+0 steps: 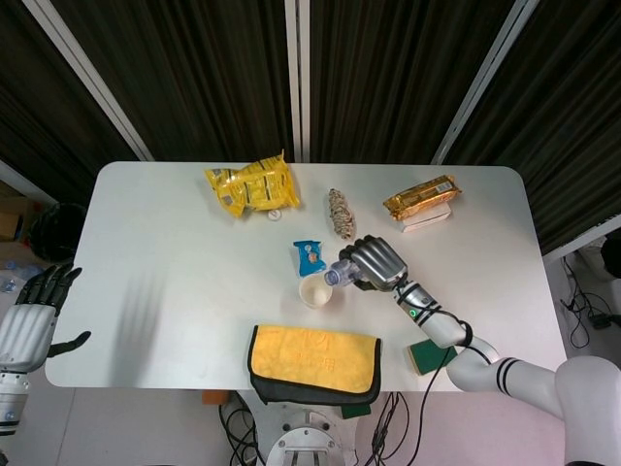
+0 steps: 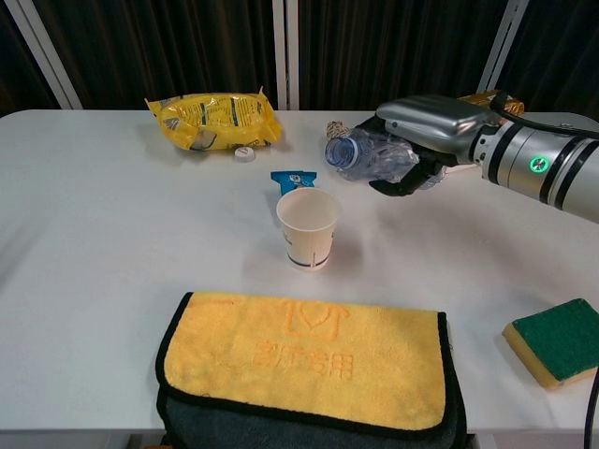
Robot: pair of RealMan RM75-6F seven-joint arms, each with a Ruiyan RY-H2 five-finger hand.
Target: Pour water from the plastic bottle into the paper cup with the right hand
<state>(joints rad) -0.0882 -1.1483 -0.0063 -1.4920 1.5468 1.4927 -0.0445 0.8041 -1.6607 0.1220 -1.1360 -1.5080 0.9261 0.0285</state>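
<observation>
A white paper cup [image 2: 309, 227] [image 1: 315, 291] stands upright in the middle of the table, just behind the yellow cloth. My right hand [image 2: 423, 132] [image 1: 374, 262] holds a clear, uncapped plastic bottle [image 2: 369, 157] [image 1: 342, 274] tipped almost flat. Its mouth points left, above and a little right of the cup's rim. No stream of water shows. My left hand [image 1: 32, 311] hangs off the table's left edge, fingers spread, holding nothing.
A yellow cloth on a dark pad [image 2: 309, 360] lies at the front edge. A green-and-yellow sponge [image 2: 556, 340] sits front right. A blue packet [image 2: 292, 180], a small white cap [image 2: 244, 154], a rope bundle [image 1: 340, 212], a yellow snack bag [image 2: 211, 120] and a gold packet [image 1: 419, 198] lie behind.
</observation>
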